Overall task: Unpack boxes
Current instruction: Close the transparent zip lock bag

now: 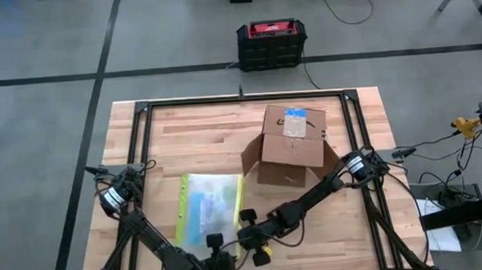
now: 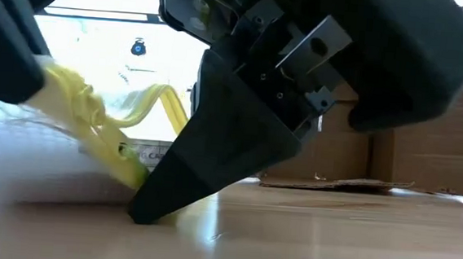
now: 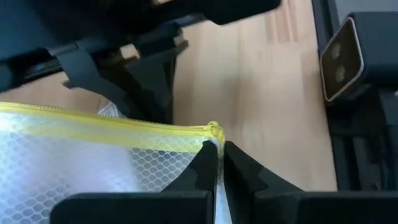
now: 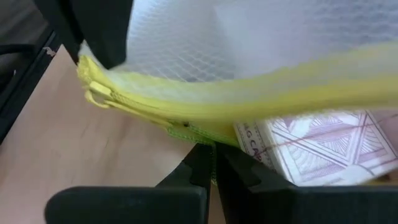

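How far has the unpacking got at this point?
Done: the cardboard box stands open and the yellow-edged pouch lies on the table outside it. In hand: the left hand and right hand are both shut on the pouch's yellow edge. Left: whether anything remains in the box cannot be seen.

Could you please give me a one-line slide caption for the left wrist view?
Left gripper, jaws shut, pinches the corner of the yellow-edged mesh pouch above the wooden table.

A wooden table (image 1: 191,129) carries three things — an opened cardboard box (image 1: 293,136) toward its far-right part, a yellow-edged mesh pouch (image 1: 207,204) near its front edge, a card pack by the pouch.
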Robot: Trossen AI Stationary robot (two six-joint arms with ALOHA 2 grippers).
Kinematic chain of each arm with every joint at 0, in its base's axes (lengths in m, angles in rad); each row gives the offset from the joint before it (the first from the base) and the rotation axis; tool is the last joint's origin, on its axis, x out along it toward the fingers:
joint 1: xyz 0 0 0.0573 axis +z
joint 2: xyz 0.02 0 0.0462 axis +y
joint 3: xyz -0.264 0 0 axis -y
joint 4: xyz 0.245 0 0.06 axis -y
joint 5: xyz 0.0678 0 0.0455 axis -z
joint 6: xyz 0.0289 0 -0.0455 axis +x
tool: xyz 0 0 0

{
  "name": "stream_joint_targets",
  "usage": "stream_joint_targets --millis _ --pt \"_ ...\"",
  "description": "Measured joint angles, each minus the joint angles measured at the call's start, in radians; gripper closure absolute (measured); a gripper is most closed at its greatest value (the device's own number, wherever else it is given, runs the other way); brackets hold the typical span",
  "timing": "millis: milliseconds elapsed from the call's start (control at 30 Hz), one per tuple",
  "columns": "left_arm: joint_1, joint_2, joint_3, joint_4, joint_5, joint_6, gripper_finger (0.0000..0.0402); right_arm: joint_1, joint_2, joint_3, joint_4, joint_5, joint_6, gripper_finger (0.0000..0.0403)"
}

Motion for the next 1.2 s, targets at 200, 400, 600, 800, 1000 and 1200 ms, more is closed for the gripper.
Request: stream_joint_targets --millis 200,400,600,800,1000,1200 --pt "-0.034 0.000 0.005 0.003 0.014 -0.032 0.0401 -0.016 -0.029 -0.002 -0.074 0.012 -0.005 0.0403" --pt "-0.059 0.000 0.006 -0.001 0.013 -0.082 0.0401 -0.044 -0.047 -0.003 -0.137 0.016 -0.014 0.0403" --pt "-0.079 0.000 0.006 -0.014 0.014 -0.112 0.0401 -0.058 -0.064 -0.003 -0.172 0.023 -0.027 0.0403" --pt "-0.081 -0.010 0.006 -0.028 0.000 -0.112 0.0401 -0.067 -0.065 0.075 -0.196 0.050 -0.090 0.0403" --pt "-0.087 -0.071 0.005 -0.070 -0.007 -0.104 0.0401 -0.067 -0.064 0.113 -0.205 0.045 -0.128 0.0403" --pt "-0.109 -0.192 0.005 -0.202 -0.048 -0.087 0.0401 -0.066 -0.060 0.200 -0.160 -0.002 -0.187 0.0403"
